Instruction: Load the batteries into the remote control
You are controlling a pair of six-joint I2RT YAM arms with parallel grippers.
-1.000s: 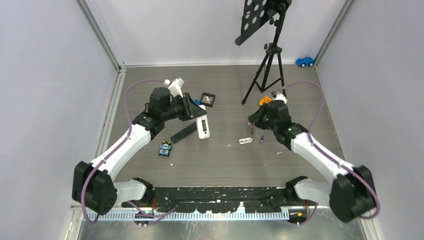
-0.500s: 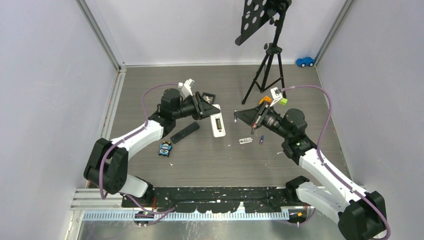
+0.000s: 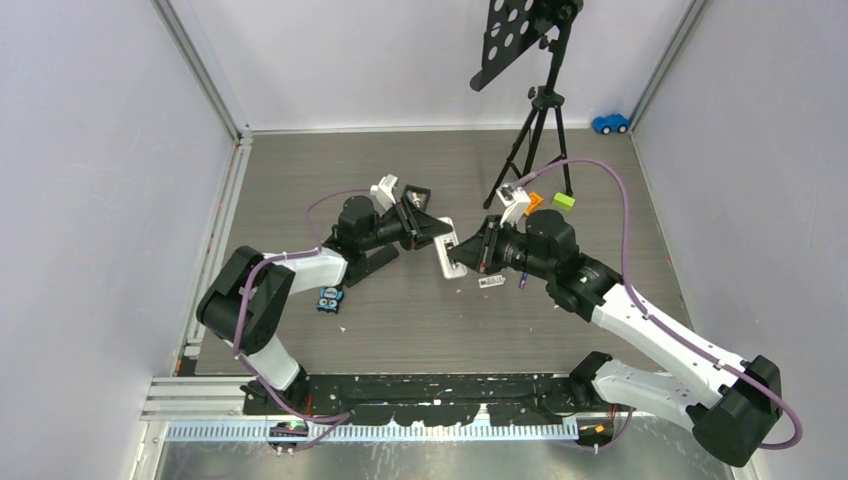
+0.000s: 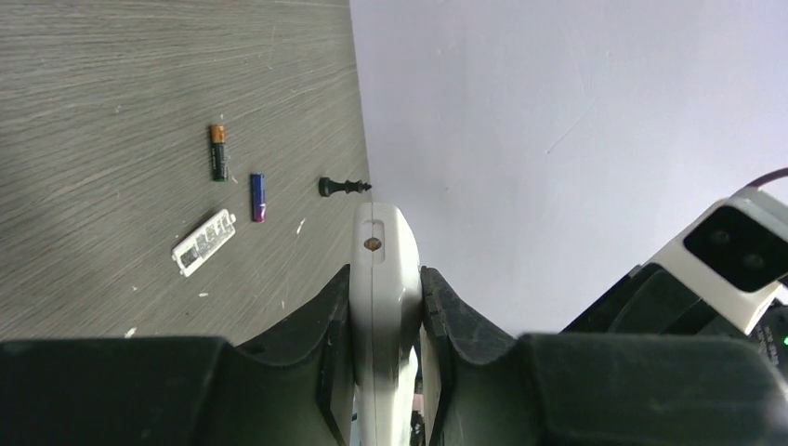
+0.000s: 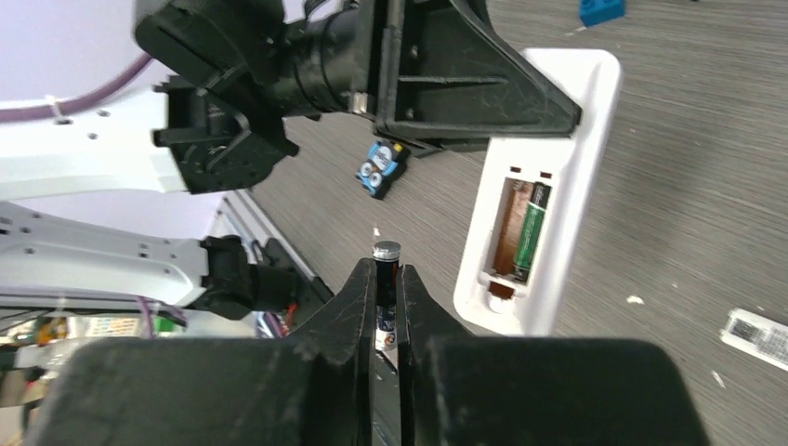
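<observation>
My left gripper (image 3: 432,232) is shut on a white remote control (image 3: 449,254) and holds it off the floor, edge-on in the left wrist view (image 4: 382,279). In the right wrist view the remote (image 5: 567,158) shows an open battery bay with one green battery (image 5: 531,232) in it. My right gripper (image 3: 480,248) is shut on a dark battery (image 5: 386,279), held just right of the remote. On the floor lie a green-and-orange battery (image 4: 218,153) and a purple-blue battery (image 4: 257,197).
A small white rectangular piece (image 3: 491,282) lies on the floor below the grippers. A black remote (image 3: 368,266) and a blue toy (image 3: 330,298) lie at left. A black tripod (image 3: 535,130) stands behind, with a blue toy car (image 3: 609,123) in the far corner.
Both grippers have moved toward each other at the middle of the floor. The remote has come rightward and the held battery leftward, now close together.
</observation>
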